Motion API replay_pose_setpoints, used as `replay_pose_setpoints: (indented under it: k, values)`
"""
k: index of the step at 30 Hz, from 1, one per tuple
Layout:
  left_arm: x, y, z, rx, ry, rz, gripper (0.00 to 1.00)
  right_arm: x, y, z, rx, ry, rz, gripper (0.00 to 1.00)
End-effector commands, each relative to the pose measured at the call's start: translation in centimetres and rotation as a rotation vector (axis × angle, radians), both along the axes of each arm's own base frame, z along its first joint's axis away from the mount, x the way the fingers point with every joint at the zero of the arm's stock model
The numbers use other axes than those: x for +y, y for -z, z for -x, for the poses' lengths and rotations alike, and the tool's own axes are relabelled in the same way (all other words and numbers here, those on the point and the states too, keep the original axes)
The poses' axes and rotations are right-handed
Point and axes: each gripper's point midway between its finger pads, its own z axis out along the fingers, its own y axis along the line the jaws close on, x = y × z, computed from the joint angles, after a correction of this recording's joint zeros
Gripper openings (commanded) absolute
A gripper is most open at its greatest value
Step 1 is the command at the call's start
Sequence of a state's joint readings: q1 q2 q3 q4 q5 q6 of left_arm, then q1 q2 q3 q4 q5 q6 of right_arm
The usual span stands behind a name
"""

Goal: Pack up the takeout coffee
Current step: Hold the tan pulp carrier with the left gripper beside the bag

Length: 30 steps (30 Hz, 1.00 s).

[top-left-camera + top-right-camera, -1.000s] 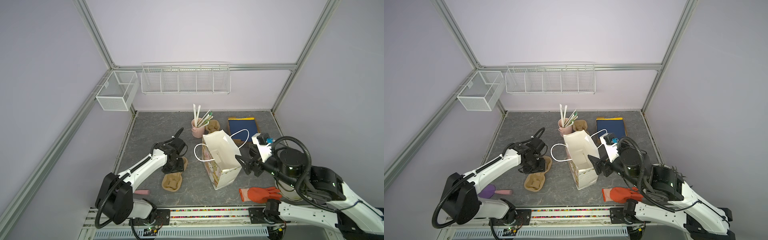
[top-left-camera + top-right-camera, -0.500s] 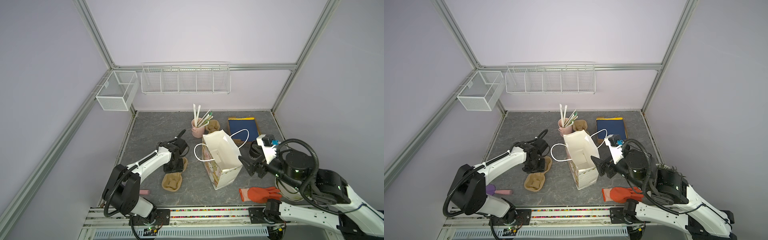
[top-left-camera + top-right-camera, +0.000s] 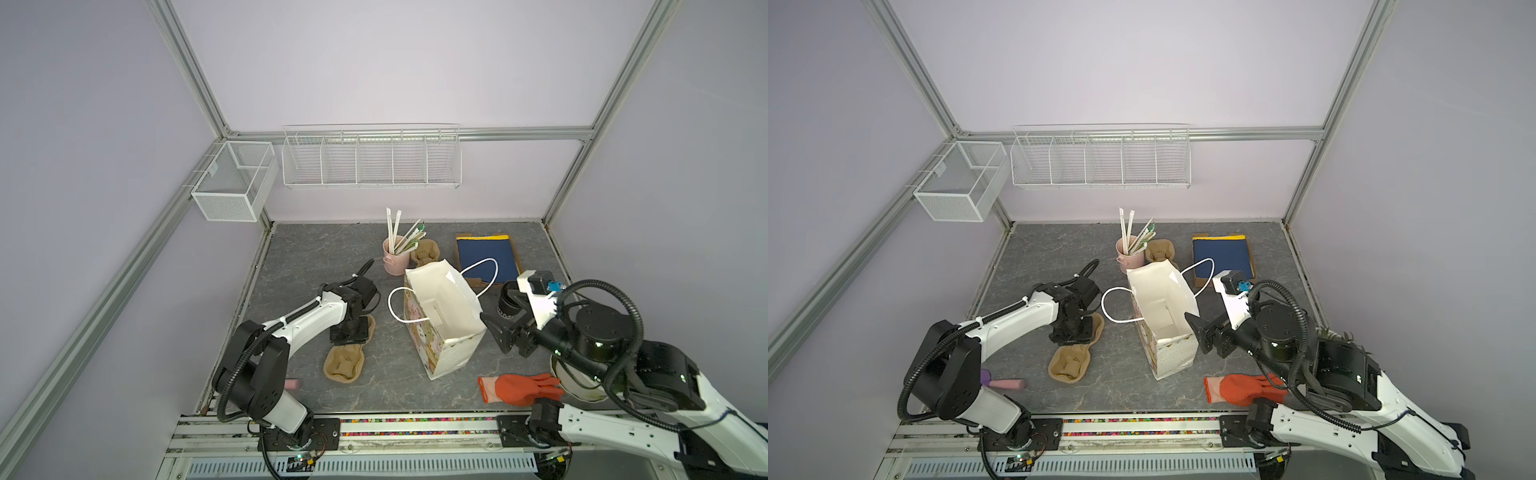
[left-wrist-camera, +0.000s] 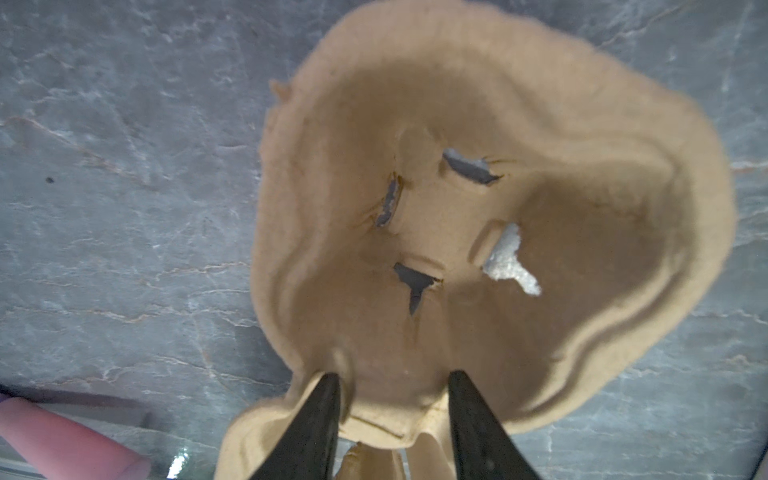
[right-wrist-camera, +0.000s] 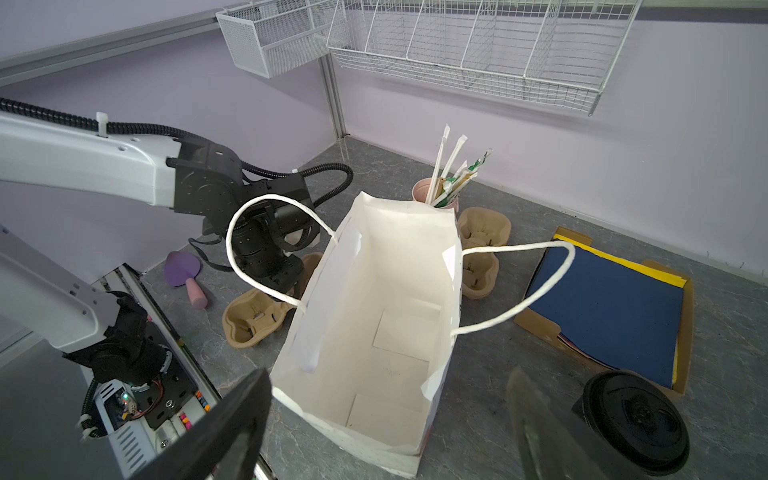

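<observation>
The takeout coffee (image 3: 508, 302), a black cup with a black lid (image 5: 636, 424), stands on the table right of the white paper bag (image 3: 440, 316) (image 3: 1163, 307) (image 5: 374, 311). My right gripper (image 3: 496, 332) (image 3: 1198, 334) (image 5: 386, 374) hangs open at the bag's near right corner, holding nothing, with the cup just beyond it. My left gripper (image 3: 349, 332) (image 3: 1069, 332) (image 4: 395, 378) is down on a brown pulp carrier (image 4: 457, 124) (image 3: 369, 328). Its fingers stand apart on either side of the carrier's middle ridge.
A second carrier (image 3: 343, 365) (image 5: 249, 320) lies by the pink cup of straws (image 3: 395, 257). A blue folder box (image 3: 486, 257) sits at the back right. An orange glove (image 3: 519, 388) and a pink-handled purple tool (image 3: 1000, 382) lie near the front edge.
The left gripper's jaws have narrowed around the carrier's ridge and the arm has settled lower. The right arm has shifted a little, uncovering the black cup.
</observation>
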<state>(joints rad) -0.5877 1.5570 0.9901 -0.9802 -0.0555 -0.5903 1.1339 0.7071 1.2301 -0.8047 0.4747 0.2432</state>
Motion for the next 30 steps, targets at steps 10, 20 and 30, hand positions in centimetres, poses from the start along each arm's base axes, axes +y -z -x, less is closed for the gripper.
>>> replay_pose_setpoints:
  k: [10,20,30]
  values:
    - [0.5,0.4,0.3,0.018,0.013,-0.036,0.32,0.1,0.4,-0.3,0.007,0.016,0.005,0.92]
    - [0.3,-0.5,0.9,0.001,0.023,-0.058,0.41,-0.2,0.5,-0.3,0.006,0.023,0.008,0.92]
    - [0.3,-0.5,1.6,0.036,0.031,-0.078,0.34,-0.7,0.4,-0.2,0.002,0.028,0.006,0.92]
